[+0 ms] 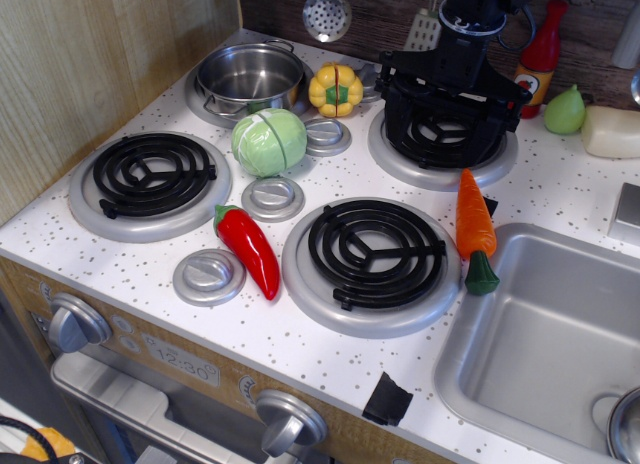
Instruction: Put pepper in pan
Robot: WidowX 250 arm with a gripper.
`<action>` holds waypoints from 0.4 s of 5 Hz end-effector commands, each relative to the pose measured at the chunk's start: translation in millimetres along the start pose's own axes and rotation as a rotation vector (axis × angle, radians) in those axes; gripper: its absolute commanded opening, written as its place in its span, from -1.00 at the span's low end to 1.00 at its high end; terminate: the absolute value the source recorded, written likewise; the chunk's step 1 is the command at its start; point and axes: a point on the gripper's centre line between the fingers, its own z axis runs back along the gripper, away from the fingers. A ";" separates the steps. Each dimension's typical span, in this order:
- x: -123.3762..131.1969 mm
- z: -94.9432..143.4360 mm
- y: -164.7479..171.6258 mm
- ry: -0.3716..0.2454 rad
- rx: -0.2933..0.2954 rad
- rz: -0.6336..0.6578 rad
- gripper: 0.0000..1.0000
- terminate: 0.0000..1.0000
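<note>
The red chili pepper (250,250) lies on the white counter between the front left burner (150,182) and the front right burner (372,256), with its green stem pointing to the back left. The steel pan (262,96) stands empty on the back left burner. My black gripper (450,124) hangs over the back right burner, far to the right of the pan and well behind the pepper. Its fingers stand wide apart with nothing between them.
A green cabbage (268,142) sits just in front of the pan, and a yellow bell pepper (336,89) to its right. A carrot (475,226) lies beside the steel sink (560,334). A red bottle (541,56) and a green pear (565,111) stand at the back right.
</note>
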 end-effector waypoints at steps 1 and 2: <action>0.0 0.0 0.0 0.000 0.000 0.000 1.00 -1.00; -0.3 10.5 15.6 0.051 0.111 0.109 1.00 -1.00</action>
